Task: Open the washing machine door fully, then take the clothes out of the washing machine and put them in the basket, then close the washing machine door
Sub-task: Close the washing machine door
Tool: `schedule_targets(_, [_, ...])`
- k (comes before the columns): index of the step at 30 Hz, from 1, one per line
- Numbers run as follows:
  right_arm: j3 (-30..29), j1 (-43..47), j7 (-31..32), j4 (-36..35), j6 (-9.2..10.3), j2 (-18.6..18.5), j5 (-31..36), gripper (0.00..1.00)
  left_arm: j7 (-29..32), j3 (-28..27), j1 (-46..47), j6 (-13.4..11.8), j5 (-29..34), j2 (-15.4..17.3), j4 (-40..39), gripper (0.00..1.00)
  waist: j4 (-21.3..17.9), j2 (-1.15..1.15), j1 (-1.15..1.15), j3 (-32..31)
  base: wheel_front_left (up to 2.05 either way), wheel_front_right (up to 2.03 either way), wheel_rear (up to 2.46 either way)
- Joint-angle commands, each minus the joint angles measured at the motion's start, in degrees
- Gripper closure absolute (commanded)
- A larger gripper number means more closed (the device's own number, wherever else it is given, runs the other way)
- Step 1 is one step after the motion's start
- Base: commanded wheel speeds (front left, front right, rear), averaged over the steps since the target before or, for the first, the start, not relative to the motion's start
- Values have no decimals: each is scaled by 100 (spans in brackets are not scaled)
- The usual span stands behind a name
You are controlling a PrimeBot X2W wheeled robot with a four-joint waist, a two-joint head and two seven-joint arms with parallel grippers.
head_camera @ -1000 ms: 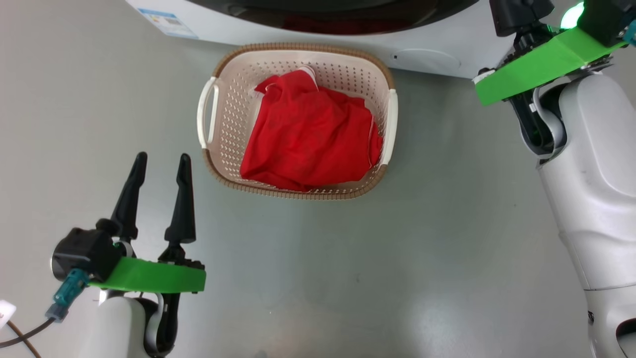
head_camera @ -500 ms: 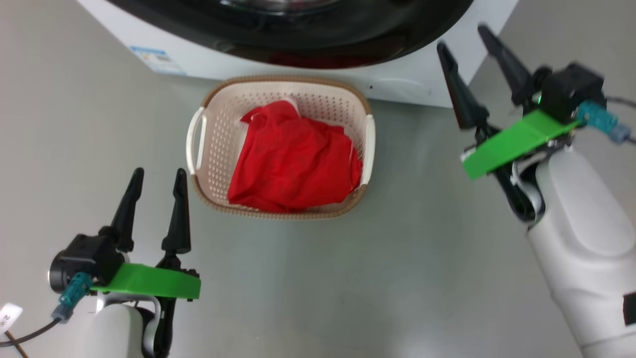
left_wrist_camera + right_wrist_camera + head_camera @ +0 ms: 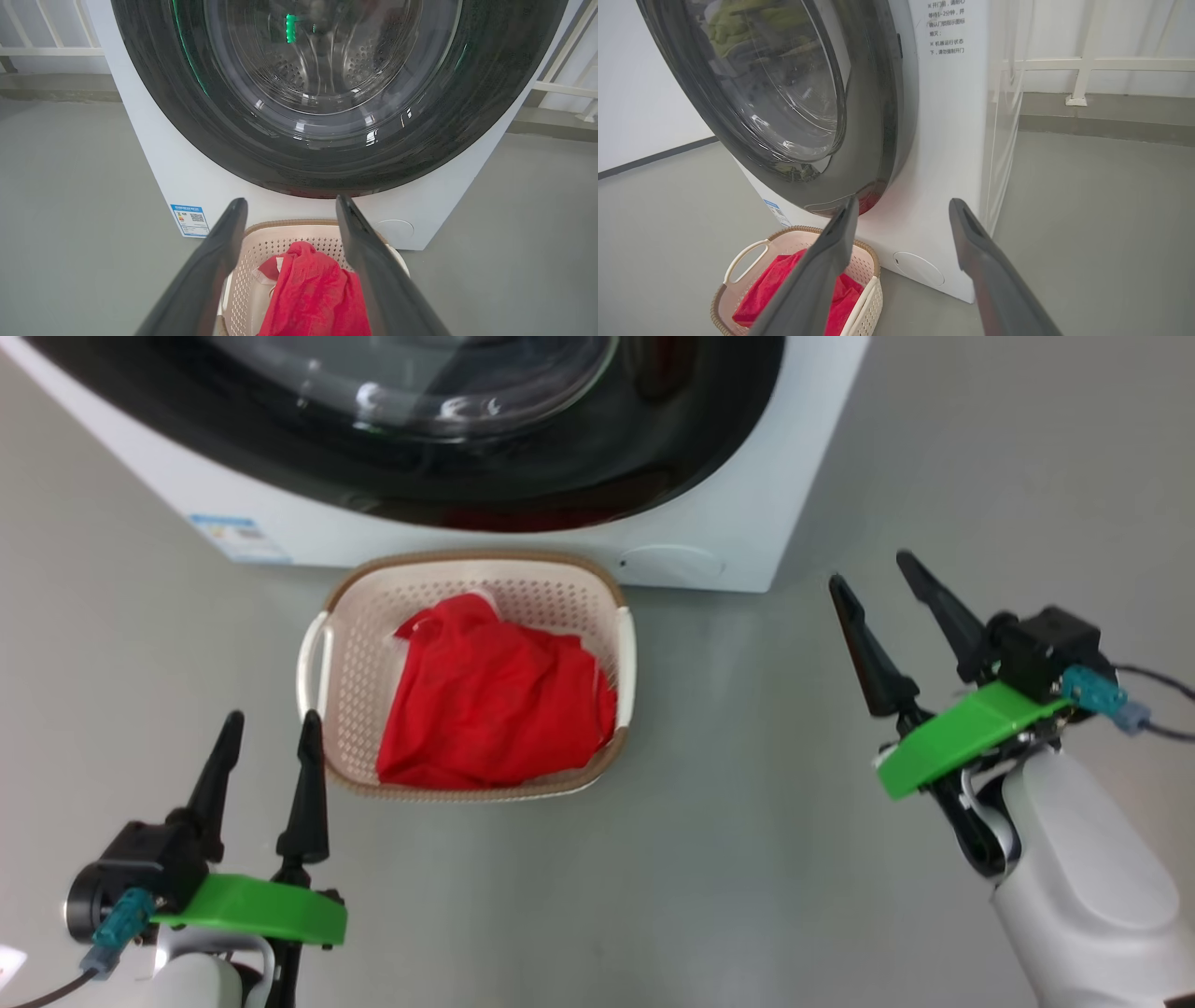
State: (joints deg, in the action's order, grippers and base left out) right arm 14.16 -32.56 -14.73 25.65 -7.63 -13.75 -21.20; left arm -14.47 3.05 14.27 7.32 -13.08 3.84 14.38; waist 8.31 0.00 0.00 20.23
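Note:
The washing machine (image 3: 747,504) stands at the top of the head view. The washing machine door (image 3: 579,476), black-rimmed with a glass bowl, lies flat against its front, and the right wrist view shows that door (image 3: 878,116) from the side. Just in front sits the basket (image 3: 316,663) with the red clothes (image 3: 495,709) heaped inside. My left gripper (image 3: 271,723) hangs open and empty beside the basket's near left corner. My right gripper (image 3: 870,571) is open and empty too, right of the basket, off the machine's right corner. The left wrist view looks over the basket (image 3: 280,226) and clothes (image 3: 313,289) at the door (image 3: 327,154).
Grey floor lies all around. A blue sticker (image 3: 238,537) and a round flap (image 3: 672,563) mark the machine's lower front. White railings (image 3: 1083,70) and a low ledge (image 3: 1101,116) run behind and to the right of the machine.
The head camera has tilted up, showing more of the door. My right arm has drawn back from the machine toward me, and its fingers now stand open. The left arm has stayed put.

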Motion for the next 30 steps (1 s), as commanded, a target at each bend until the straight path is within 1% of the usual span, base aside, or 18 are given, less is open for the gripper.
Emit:
schedule_targets(1, [61, 241, -27, -165, 14, 66, -33, 0, -52, -215, -84, 17, 30, 201, -79, 0, -236, 0, 0, -237, 0, 0, 0])
schedule_targets(16, [-329, 1346, -27, -343, 14, 50, -16, 0, -52, -459, -595, 17, -136, 368, -25, 0, -742, 0, 0, -865, 0, 0, 0])
schedule_targets(30, [-708, 2259, -27, -512, 14, -68, 22, 0, -52, -553, -1039, 17, -145, 434, -72, 0, -1021, 0, 0, -1240, 0, 0, 0])
